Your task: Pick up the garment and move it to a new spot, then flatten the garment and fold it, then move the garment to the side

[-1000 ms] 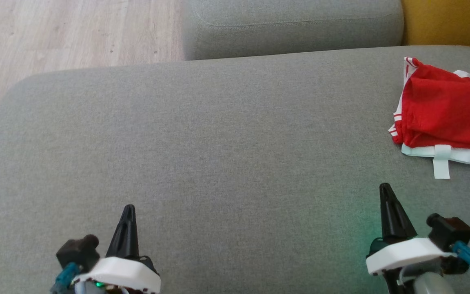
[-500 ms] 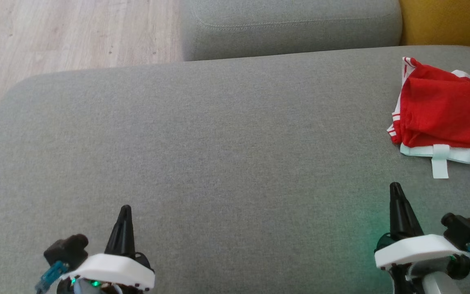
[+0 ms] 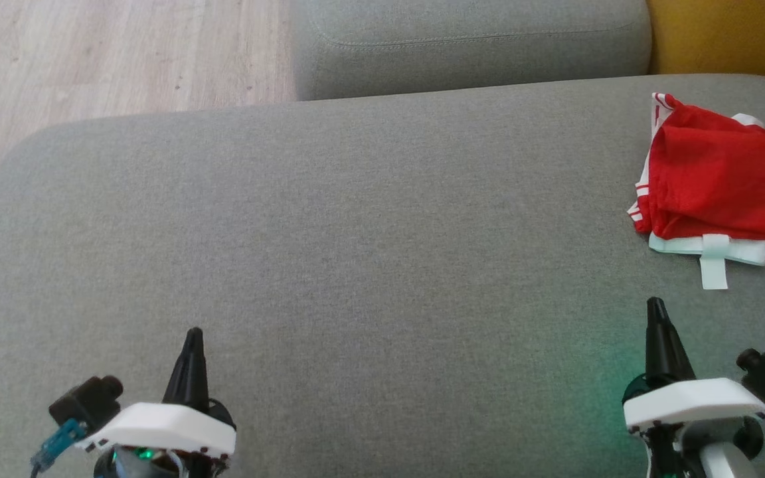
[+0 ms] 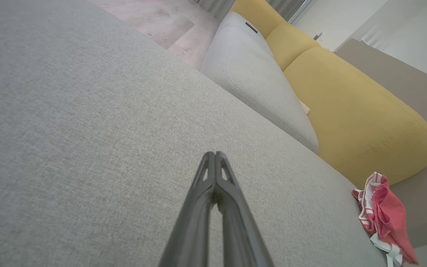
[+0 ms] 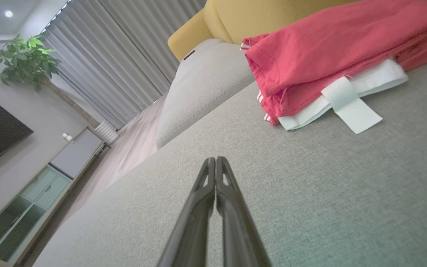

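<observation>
The garment [image 3: 721, 186] is a folded red piece with white trim and a white band, lying at the far right of the grey sofa seat [image 3: 356, 232]. It also shows in the right wrist view [image 5: 328, 55] and small in the left wrist view [image 4: 384, 215]. My right gripper [image 3: 655, 307] hovers near the seat's front right, shut and empty, a short way below the garment's white strap. At the front left my left gripper [image 3: 193, 335] is shut too, holding nothing. Both pairs of fingers press together in the wrist views [image 4: 215, 154] [image 5: 215, 159].
A second grey cushion [image 3: 469, 43] lies beyond the seat, with a yellow cushion [image 3: 728, 33] at the far right. Wooden floor [image 3: 90, 60] runs past the seat's rounded left edge. A cabinet [image 5: 32, 185], curtains and a plant appear in the right wrist view.
Both grippers have slid outward: the left one to the left, the right one to the right. The garment has not moved on the seat.
</observation>
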Robot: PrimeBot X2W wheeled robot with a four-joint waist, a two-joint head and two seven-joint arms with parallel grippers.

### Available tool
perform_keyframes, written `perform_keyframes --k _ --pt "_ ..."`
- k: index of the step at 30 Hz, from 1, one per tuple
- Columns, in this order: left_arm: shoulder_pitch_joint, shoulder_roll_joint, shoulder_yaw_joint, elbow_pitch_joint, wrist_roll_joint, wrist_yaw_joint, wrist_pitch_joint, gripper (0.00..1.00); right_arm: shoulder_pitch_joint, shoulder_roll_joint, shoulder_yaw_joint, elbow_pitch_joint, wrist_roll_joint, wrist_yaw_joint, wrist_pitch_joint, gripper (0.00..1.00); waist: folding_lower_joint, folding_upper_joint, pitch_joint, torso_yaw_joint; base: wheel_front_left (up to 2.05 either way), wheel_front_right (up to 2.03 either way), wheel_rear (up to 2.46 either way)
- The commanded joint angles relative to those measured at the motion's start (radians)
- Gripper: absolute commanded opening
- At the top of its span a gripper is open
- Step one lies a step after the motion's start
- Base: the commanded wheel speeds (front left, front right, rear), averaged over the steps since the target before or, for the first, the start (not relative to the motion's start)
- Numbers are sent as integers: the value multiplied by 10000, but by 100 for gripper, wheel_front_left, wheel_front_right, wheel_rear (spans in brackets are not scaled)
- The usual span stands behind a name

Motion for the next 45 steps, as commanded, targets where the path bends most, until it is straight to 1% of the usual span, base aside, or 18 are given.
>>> perform_keyframes --k 1,45 --pt "-512 141 248 -293 -262 -108 54 0 -555 -78 -9 -390 301 27 47 0 0 0 -2 -3 0 0 0" --pt "-1051 224 1234 -53 -4900 -799 1258 0 -746 -97 -565 -653 5140 53 1283 0 0 0 -70 -126 0 0 0"
